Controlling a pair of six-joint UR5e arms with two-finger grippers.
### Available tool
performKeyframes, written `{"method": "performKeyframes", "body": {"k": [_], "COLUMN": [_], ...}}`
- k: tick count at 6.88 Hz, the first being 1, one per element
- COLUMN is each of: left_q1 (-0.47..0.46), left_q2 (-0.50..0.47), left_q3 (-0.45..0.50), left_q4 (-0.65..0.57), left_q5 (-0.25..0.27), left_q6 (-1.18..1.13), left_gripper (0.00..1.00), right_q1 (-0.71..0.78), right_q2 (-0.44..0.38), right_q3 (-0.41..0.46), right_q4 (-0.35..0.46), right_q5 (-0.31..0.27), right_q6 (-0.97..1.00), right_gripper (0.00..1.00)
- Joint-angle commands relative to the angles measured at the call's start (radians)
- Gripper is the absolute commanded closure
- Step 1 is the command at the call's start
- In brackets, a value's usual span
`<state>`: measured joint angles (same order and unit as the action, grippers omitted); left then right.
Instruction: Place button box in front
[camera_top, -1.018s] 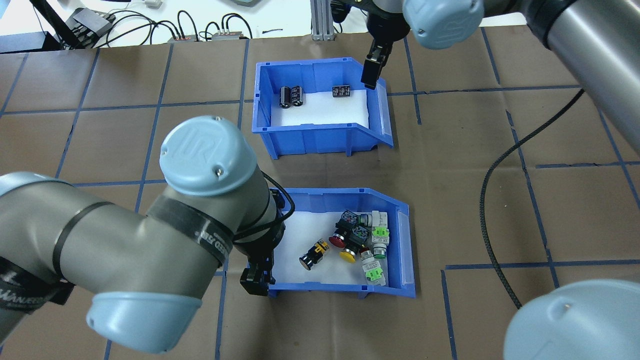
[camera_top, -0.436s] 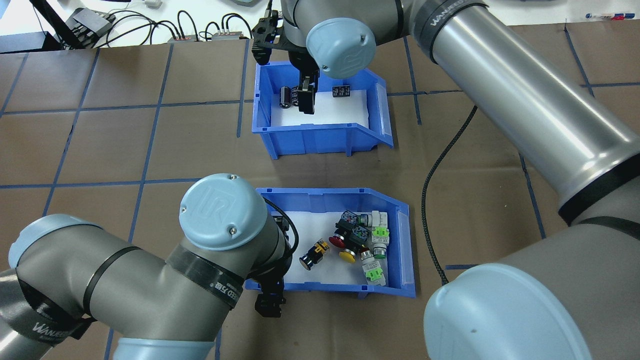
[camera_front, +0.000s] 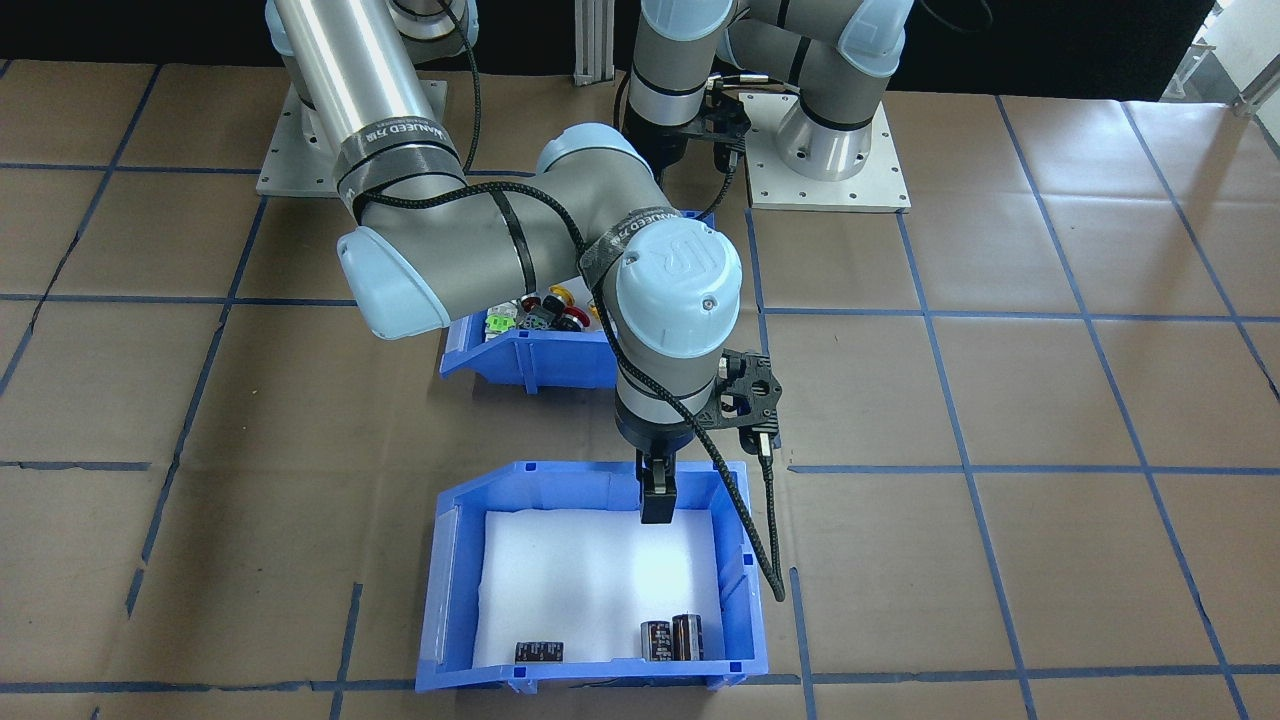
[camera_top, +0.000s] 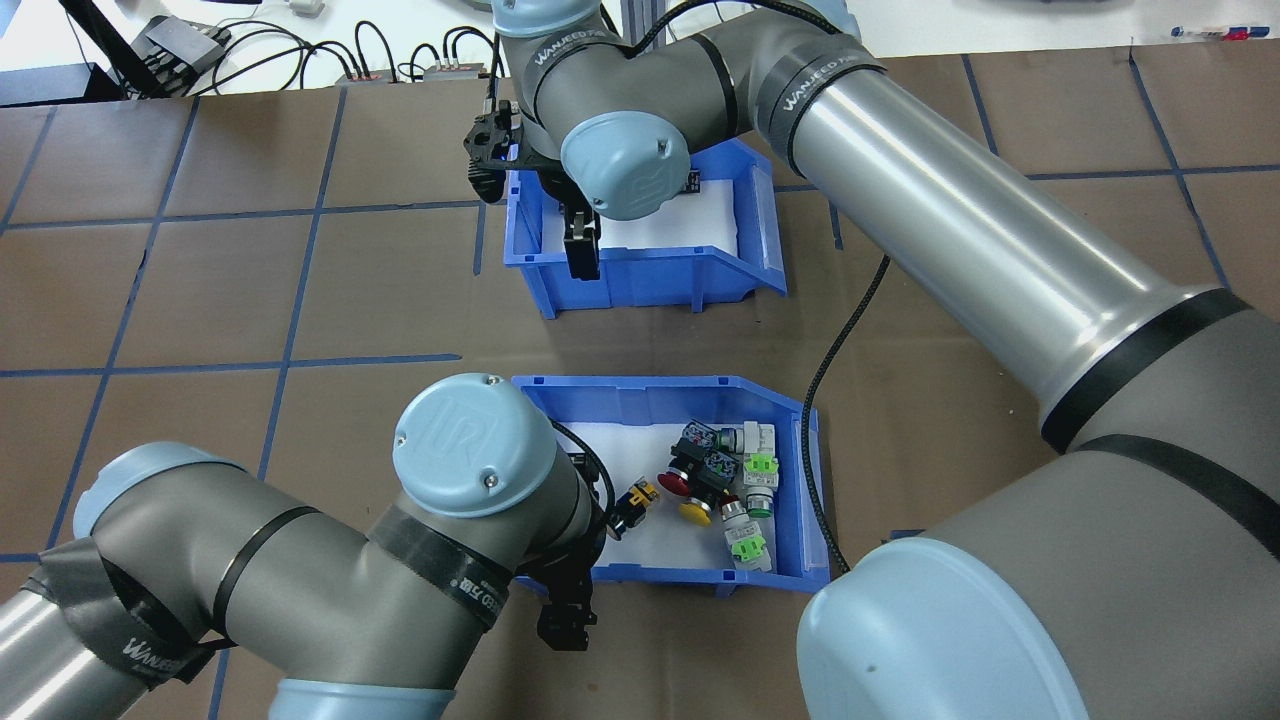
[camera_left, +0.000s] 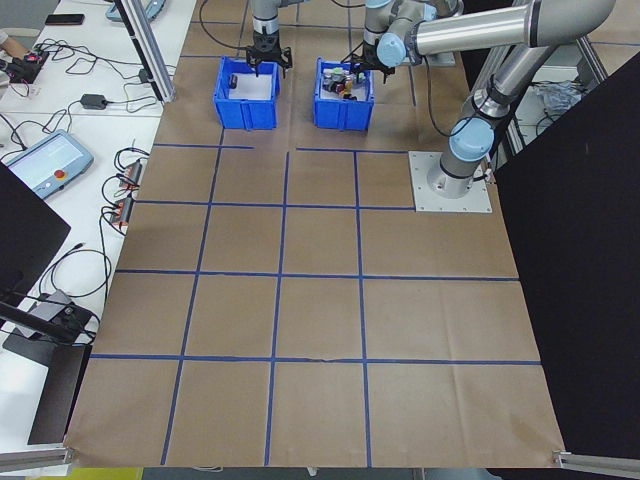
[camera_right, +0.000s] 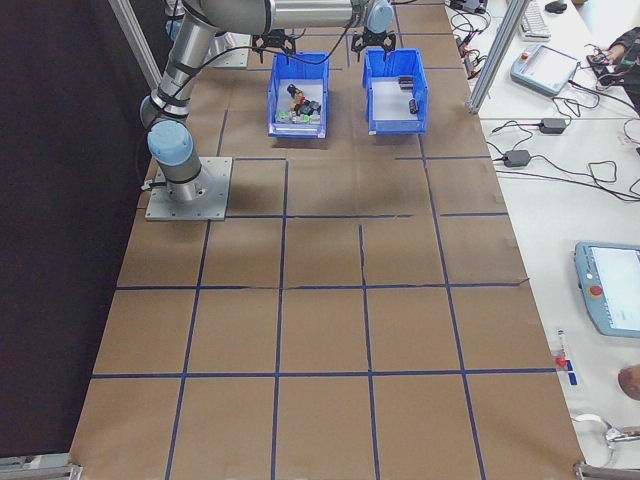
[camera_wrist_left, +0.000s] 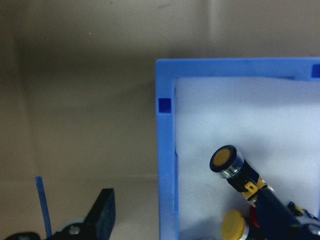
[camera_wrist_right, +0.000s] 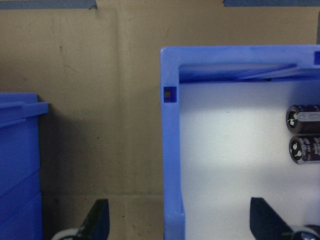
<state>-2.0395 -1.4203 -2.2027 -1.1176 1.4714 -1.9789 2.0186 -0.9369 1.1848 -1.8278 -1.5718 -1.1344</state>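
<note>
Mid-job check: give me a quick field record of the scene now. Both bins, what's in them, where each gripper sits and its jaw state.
button box: nearer robot, holds coloured push-buttons
other bin: farther, holds black cylinders
left gripper: at button box's near-left corner, one finger outside the wall; state unclear
right gripper: open, straddling the other bin's wall nearest the robot
lifted: neither bin appears raised

The button box sits nearer the robot, the second bin directly beyond it.

Bright, even light; fairly sharp wrist views
</note>
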Motion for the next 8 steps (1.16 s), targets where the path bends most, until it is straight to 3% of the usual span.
{"method": "performKeyframes", "body": {"k": [1,2,5,7,8], "left_q1": [-0.016,-0.022,-0.030,-0.033,-0.034], "left_q2": [-0.008,-0.009,-0.087,-0.115,-0.135], "left_q3": [-0.031,-0.048,-0.048,-0.046,-0.046], "left_q4": [0.010,0.031,0.136,0.139,0.163], "left_q5": [-0.035,-0.060,-0.048,-0.048,-0.049], "left_q6": [-0.003,-0.003,-0.034,-0.038,-0.040], "left_gripper": [0.01,0.02,0.16,0.16,0.16], "right_q1": [-0.012,-0.017,-0.031,-0.024,-0.024], "right_q2": [0.001,-0.003,0.007,0.007,0.004], "right_q3": [0.093,0.111,0.113,0.110,0.108], "right_q4": [-0.122,-0.143,-0.145,-0.137,-0.137], "right_q5": [-0.027,-0.027,-0.027,-0.072,-0.091], "right_q6": [-0.033,-0.033,-0.021,-0.028,-0.034], "right_gripper": [0.00,0.00,0.01,0.73,0.96]}}
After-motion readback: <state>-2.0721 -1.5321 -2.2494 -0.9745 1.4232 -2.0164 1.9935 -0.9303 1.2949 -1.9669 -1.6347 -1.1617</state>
